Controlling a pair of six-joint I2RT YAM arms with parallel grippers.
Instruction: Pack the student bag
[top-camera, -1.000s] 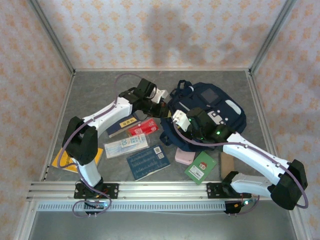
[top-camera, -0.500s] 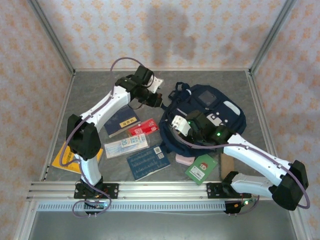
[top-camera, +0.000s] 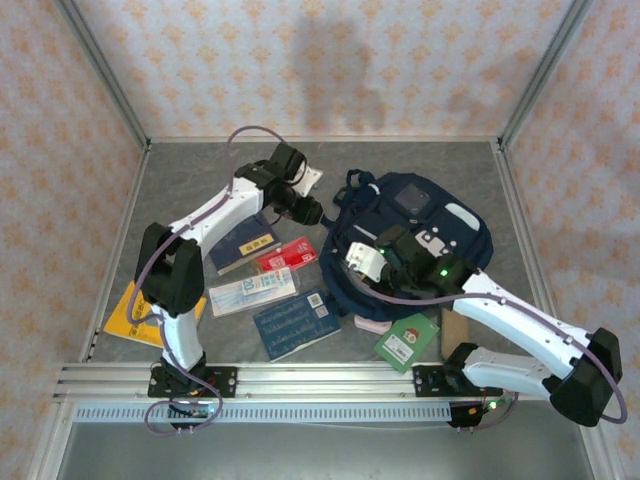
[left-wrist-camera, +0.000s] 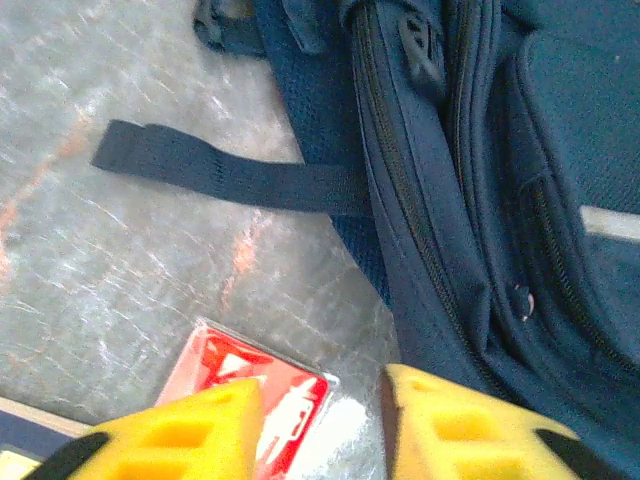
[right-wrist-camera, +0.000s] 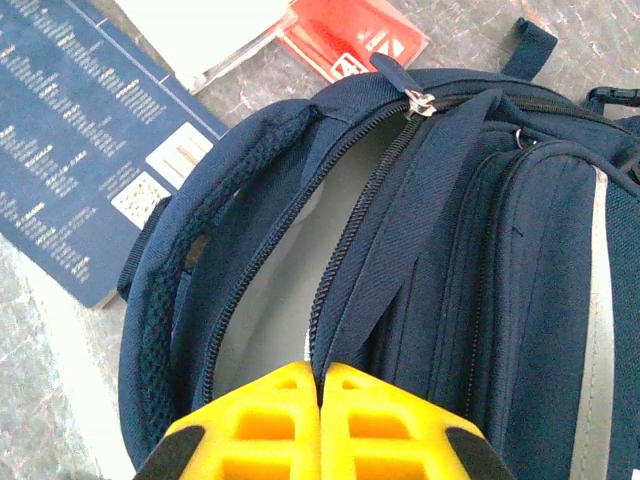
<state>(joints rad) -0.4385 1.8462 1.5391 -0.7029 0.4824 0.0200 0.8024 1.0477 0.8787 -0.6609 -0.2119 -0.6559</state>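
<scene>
Top external: bag (top-camera: 430, 225) lies front up, long axis slanting near-left to far-right; left gripper (top-camera: 306, 212) sits just beside its far-left corner, right gripper (top-camera: 360, 262) at its near-left edge. Left wrist: fingers apart, gripping nothing; bag to their right, red card (left-wrist-camera: 250, 385) left of bag. Right wrist: main compartment gapes, pale lining showing; fingers pinched together on the bag's zip edge.

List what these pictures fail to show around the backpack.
- Top view: pink flat item, mostly hidden under the navy blue striped fabric backpack.
- Right wrist view: that backpack's depths, hidden behind its zip flaps.
- Left wrist view: print on the glossy red card, blurred and partly behind the left gripper.
</scene>
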